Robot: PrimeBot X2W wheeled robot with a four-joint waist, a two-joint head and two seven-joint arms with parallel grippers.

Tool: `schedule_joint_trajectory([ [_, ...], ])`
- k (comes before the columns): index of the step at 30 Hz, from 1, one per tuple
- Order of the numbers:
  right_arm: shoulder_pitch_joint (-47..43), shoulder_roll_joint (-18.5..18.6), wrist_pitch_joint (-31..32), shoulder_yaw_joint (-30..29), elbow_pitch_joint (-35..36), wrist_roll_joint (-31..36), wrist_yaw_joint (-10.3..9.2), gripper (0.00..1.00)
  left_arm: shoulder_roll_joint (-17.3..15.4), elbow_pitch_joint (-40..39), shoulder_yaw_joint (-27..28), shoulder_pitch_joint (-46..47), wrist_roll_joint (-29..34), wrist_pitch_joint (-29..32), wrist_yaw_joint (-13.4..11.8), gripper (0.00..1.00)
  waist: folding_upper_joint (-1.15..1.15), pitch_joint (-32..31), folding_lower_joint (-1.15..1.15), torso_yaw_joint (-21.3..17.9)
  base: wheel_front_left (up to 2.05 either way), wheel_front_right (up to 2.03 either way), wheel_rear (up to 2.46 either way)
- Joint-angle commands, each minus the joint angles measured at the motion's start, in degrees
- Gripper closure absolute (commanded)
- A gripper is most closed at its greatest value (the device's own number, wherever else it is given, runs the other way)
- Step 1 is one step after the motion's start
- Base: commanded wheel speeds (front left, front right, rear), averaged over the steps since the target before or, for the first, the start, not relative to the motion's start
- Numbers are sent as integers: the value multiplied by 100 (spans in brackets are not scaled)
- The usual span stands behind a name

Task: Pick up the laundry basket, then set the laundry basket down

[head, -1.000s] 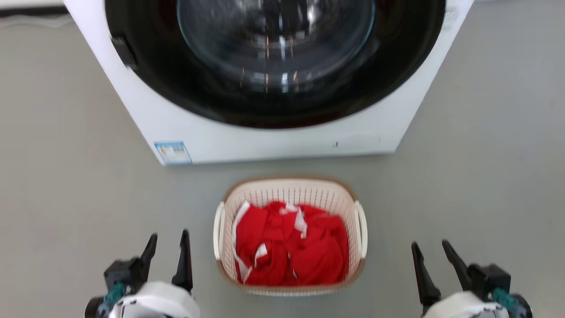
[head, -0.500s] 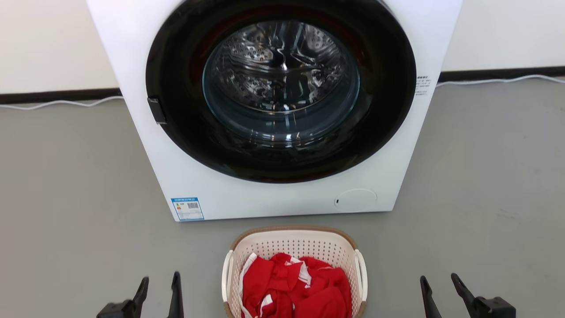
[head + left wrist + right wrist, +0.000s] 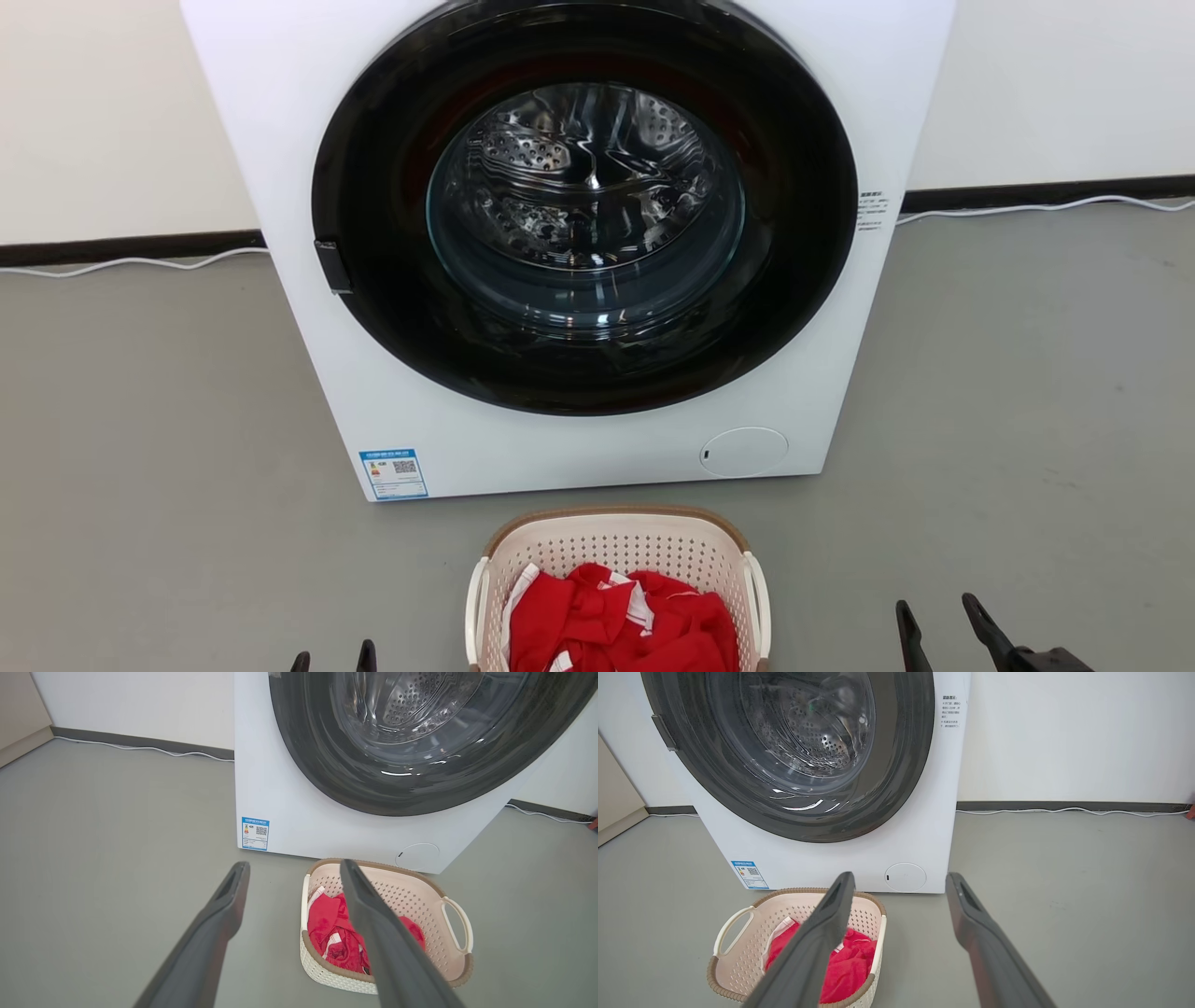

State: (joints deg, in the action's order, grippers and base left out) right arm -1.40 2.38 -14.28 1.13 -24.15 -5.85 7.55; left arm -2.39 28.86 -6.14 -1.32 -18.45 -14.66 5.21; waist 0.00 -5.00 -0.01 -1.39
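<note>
The laundry basket [image 3: 616,551], cream perforated plastic with a brown rim and white side handles, stands on the grey floor just in front of the washing machine. It holds red and white cloth [image 3: 621,625]. My left gripper [image 3: 332,658] is open at the basket's left, apart from it, with only its fingertips in the head view. My right gripper [image 3: 936,609] is open at the basket's right, also apart. In the left wrist view the open left gripper [image 3: 294,865] points past the basket [image 3: 416,900]. The right wrist view has the open right gripper [image 3: 900,877] beside the basket [image 3: 742,956].
A white front-loading washing machine [image 3: 392,411] with a dark round door [image 3: 583,215] stands close behind the basket. A white cable [image 3: 140,264] runs along the foot of the wall. Grey floor [image 3: 1027,420] spreads to both sides.
The head camera has tilted up, so the washing machine, basket and both grippers sit lower in the picture. The basket stays on the floor and both grippers stay open.
</note>
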Motion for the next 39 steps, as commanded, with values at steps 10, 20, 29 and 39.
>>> schedule_joint_trajectory([
  [10,59,50,-72,102,151,87,-6,0,-49,-468,189,13,-64,-34,55,0,0,-61,1,-51,0,0,0],
  [20,-32,-4,3,-15,-24,74,1,100,3,-475,1,-136,-89,1,36,100,0,-81,1,-19,0,0,0],
  [29,-107,-95,117,-53,-297,-237,1,100,83,-197,48,-232,-349,94,42,100,0,-65,7,-14,0,0,0],
  [39,-60,-85,251,-91,-178,-872,0,100,73,-308,131,-171,-878,238,56,100,0,-17,1,-2,0,0,0],
])
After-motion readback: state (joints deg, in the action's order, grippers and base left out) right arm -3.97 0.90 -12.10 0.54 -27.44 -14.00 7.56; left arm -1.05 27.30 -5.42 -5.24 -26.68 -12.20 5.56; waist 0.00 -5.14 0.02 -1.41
